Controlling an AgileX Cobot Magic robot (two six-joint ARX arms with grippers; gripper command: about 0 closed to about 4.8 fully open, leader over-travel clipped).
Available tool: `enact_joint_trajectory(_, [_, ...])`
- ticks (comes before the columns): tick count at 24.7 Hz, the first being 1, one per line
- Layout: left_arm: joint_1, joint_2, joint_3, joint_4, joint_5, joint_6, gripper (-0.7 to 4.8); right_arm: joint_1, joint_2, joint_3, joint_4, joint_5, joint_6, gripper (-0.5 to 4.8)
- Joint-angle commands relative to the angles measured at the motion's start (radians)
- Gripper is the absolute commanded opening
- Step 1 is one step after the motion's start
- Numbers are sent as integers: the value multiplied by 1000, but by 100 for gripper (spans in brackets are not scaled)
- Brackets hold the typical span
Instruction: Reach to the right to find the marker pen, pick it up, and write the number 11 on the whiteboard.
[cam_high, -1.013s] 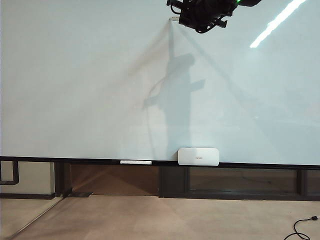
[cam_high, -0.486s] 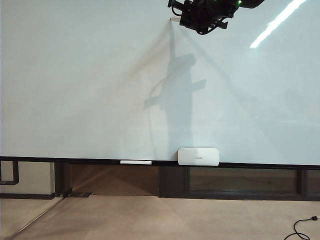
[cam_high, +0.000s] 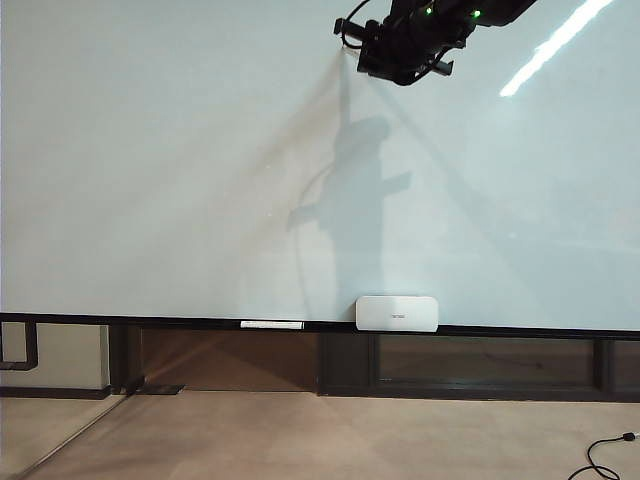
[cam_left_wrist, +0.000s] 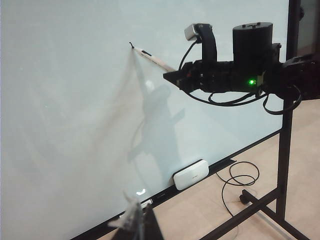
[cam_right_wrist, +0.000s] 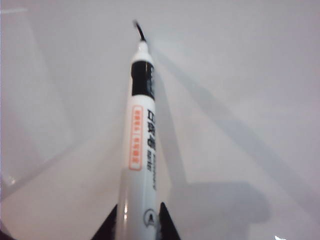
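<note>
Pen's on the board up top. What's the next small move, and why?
Probably draw the tip straight down the whiteboard. The right gripper is shut on the marker pen, its tip at the board with only a tiny black mark there, so the first stroke of 11 has barely begun. The left gripper is held off to the side, out of the way.

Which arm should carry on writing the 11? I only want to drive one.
Right, most likely. The right gripper, high against the whiteboard, is shut on the marker pen, whose tip sits at a short black mark. The left gripper is held off to the side, away from the pen.
</note>
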Motion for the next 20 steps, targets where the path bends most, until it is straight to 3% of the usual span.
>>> enact_joint_trajectory(1, [-1,-2,4,12,0,4,-5,-2,3,2,-33,12,0,-5])
enact_joint_trajectory(20, [-1,-1,4,13,-18,4,-5,-1,14,-112,-74,-11,4,-5])
